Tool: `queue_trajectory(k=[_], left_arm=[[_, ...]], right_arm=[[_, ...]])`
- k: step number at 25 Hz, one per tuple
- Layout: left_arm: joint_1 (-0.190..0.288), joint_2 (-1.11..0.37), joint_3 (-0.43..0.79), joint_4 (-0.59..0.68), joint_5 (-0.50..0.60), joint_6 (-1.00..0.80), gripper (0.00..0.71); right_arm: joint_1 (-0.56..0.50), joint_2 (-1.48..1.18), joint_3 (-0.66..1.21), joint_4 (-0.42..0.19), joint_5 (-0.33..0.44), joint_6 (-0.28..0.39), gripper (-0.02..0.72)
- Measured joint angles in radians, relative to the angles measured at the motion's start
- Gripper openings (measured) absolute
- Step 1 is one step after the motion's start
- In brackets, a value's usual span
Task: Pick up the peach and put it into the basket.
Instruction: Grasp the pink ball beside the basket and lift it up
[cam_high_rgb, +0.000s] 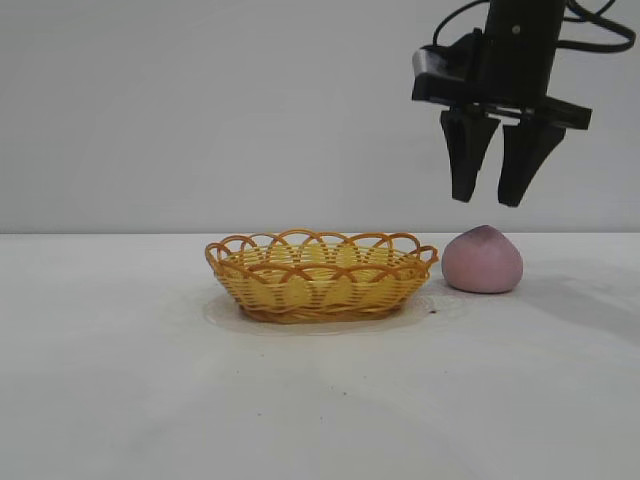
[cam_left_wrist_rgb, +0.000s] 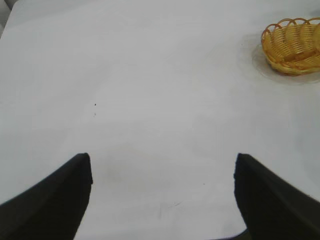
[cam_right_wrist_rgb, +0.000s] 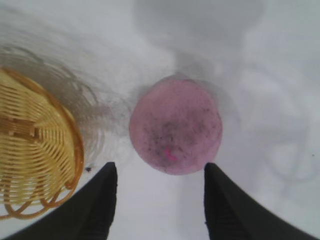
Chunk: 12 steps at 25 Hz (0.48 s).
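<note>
We see the peach (cam_high_rgb: 483, 260) sitting on the white bench (cam_high_rgb: 320, 400), just beside the right end of the basket (cam_high_rgb: 320, 275) but apart from it, with a narrow strip of bare bench between the two. The peach rests on its flat base with its small point turned up; its pale pink skin shows dark speckling in the right wrist view (cam_right_wrist_rgb: 176, 131). The basket (cam_right_wrist_rgb: 35, 145) lies empty, its looped rim open all round, and a faint ring-shaped mark on the bench surrounds its foot.

The right gripper (cam_high_rgb: 492, 200) hangs in the air above the peach, pointing almost straight down, well clear of the fruit. Its jaws are parted about halfway, about as wide as the peach looks from the wrist camera, and they have hold of nothing. In that wrist view the two dark fingers (cam_right_wrist_rgb: 97, 205) frame the peach from either side, and we find nothing lying between them and the fruit; the basket's edge is the only near neighbour.

The left gripper (cam_left_wrist_rgb: 162, 200) is parked away from the work over bare bench, its jaws wide open and empty, with the basket (cam_left_wrist_rgb: 292, 45) far off at the corner of its view. A few tiny dark specks dot the bench there.
</note>
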Motion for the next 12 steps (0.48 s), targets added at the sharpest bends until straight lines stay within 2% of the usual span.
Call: queue_trajectory(k=[5,7,11,12], left_arm=[[0.0,0.0,0.0,0.0,0.0,0.0,0.519],[0.0,0.0,0.0,0.0,0.0,0.0,0.519],[0.0,0.0,0.0,0.0,0.0,0.0,0.519],[0.0,0.0,0.0,0.0,0.0,0.0,0.519]], right_arm=[[0.0,0.048,0.0,0.002,-0.005,0.0,0.383],[0.0,0.063,0.0,0.002,-0.007,0.0,0.299],[0.0,0.067,0.0,-0.021,-0.007,-0.009,0.077],[0.0,0.067,0.0,-0.029,-0.007,-0.011,0.048]])
